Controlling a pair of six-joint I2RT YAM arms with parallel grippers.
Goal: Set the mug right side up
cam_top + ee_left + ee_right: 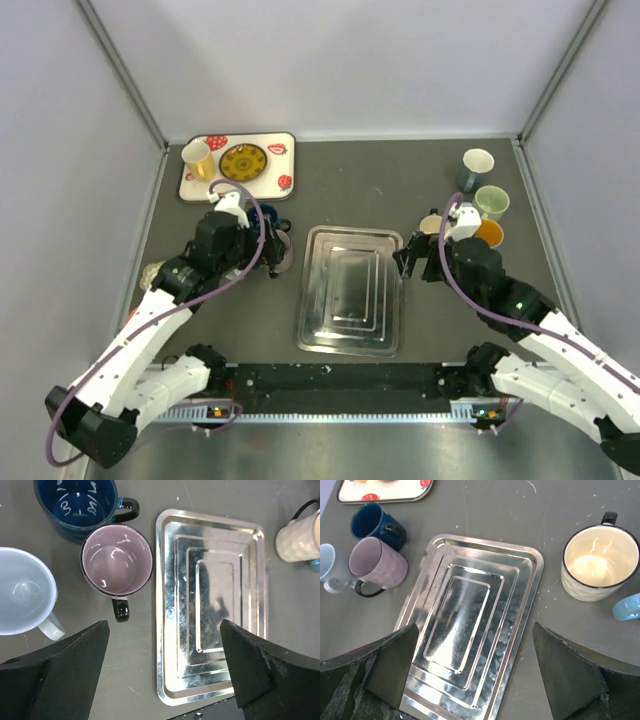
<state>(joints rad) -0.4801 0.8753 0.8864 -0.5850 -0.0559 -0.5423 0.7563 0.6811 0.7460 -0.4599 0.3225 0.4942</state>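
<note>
We see both arms reaching over the dark table (340, 170), one on each side of a shiny metal tray (215, 580) that lies flat in the middle. The left pincer (163, 626) is spread wide and holds nothing; its fingers hang above the table just left of the tray. The right pincer (475, 627) is also spread wide and empty, by the tray's right edge.

Left of the tray we find three mugs close together. The pink mug (117, 560) stands just beside the tray's left rim, mouth up, its black handle pointing toward the arms. The blue mug (75, 502) stands right behind it, also mouth up, and the white mug (20, 597) sits to its left, mouth up too. On the right of the tray, a cream mug (600, 562) with a dark rim stands upright, apart from the tray.

We cannot tell which mug the task means; each one we see has its opening upward. At the far left corner lies a patterned board (285, 185) carrying a yellow cup (197, 158) and a round plate (243, 162).
</note>
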